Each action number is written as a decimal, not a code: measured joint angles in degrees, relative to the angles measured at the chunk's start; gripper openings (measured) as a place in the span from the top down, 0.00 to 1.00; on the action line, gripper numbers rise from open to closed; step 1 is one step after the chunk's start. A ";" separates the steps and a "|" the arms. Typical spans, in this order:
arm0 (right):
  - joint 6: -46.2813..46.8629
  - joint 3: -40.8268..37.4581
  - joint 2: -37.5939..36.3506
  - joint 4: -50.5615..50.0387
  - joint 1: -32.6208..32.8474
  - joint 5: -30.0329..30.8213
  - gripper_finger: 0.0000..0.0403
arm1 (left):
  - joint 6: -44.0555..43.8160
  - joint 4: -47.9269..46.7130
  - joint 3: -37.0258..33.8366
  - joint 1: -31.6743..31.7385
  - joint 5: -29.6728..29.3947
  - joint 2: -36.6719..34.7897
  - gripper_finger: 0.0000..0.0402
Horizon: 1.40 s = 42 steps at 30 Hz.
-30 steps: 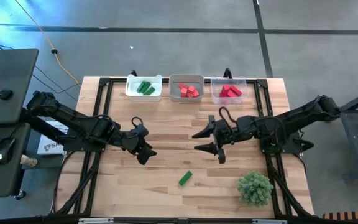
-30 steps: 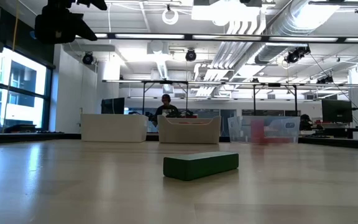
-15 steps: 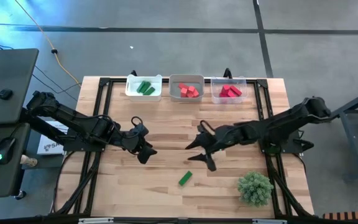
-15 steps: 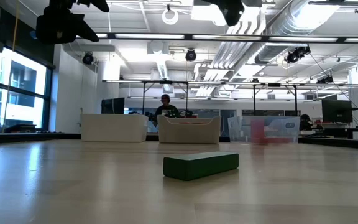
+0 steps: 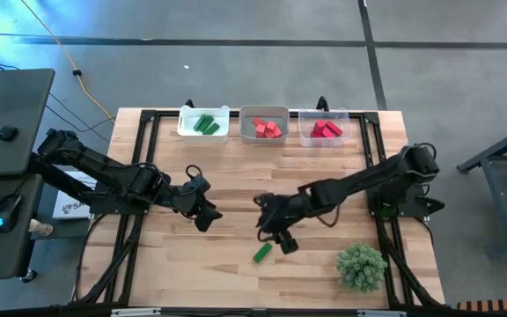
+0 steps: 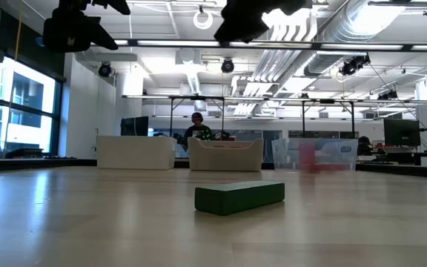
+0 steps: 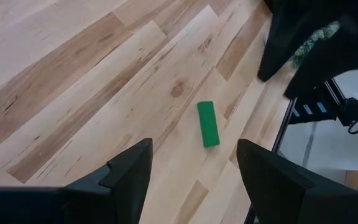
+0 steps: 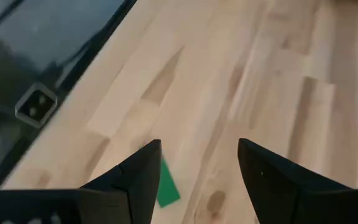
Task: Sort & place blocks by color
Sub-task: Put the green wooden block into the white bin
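One green bar block (image 5: 262,253) lies flat on the table near its near edge, also seen in the low view (image 6: 239,197), the left wrist view (image 7: 208,124) and the right wrist view (image 8: 166,185). My right gripper (image 5: 272,232) hovers open well above and beyond it; its fingers (image 8: 138,174) frame the block without touching. My left gripper (image 5: 203,211) waits open at the table's left middle. Along the far edge, three trays hold sorted blocks: green ones (image 5: 206,124), red ones (image 5: 268,129) and pink ones (image 5: 326,129).
A bushy green plant-like ball (image 5: 361,266) sits at the table's near right corner, close to the right arm. The three trays (image 5: 189,132) line the far edge. Bare wood (image 5: 174,255) lies between the grippers and the near edge.
My right gripper has swept from the table's right middle toward the left and near edge, ending over the green bar block, and stayed open. My left gripper has kept still. The block has not moved.
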 joint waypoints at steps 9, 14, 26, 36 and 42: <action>-8.45 0.27 6.30 -0.50 1.06 -1.40 0.50 | -0.02 -0.02 0.00 0.00 0.00 0.00 0.44; -10.65 0.27 9.44 -0.55 2.05 -1.45 0.50 | -0.17 -0.02 0.00 0.00 0.01 0.00 0.44; -12.07 0.27 15.38 -0.78 2.58 -0.35 0.50 | -0.17 -0.02 0.00 0.00 0.02 0.00 0.44; -12.07 0.27 18.56 -1.12 2.58 -0.85 0.50 | -0.15 -0.02 0.00 0.00 0.04 0.00 0.44; -11.33 0.29 19.47 -1.52 2.65 -0.87 0.51 | -0.15 -0.02 0.00 -0.02 0.05 0.00 0.44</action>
